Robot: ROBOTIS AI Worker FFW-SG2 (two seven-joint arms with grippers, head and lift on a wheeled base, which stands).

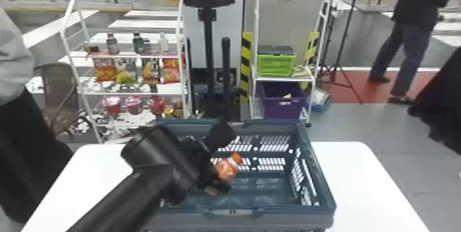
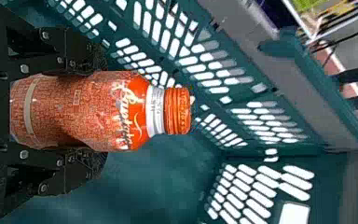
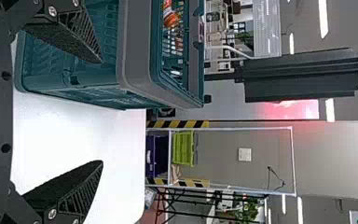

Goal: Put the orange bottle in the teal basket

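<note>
My left gripper [image 1: 213, 180] is inside the teal basket [image 1: 281, 210], held over its floor toward the left half. The orange bottle [image 1: 227, 169] juts from it, tilted, cap toward the back right. In the left wrist view, the left gripper [image 2: 81, 112] is shut on the orange bottle [image 2: 107, 111], one finger on each side of its body; the cap end points away from the gripper. In the right wrist view, the right gripper [image 3: 101, 112] stands open and unloaded, outside the teal basket [image 3: 137, 46], with the orange bottle [image 3: 169, 16] visible above the rim.
The basket stands on a white table [image 1: 356, 180]. Behind the table are a white rack [image 1: 133, 92] with snacks and drinks and another rack holding a green crate [image 1: 276, 65] and a purple bin [image 1: 284, 102]. A tripod [image 1: 338, 63] stands at the back right.
</note>
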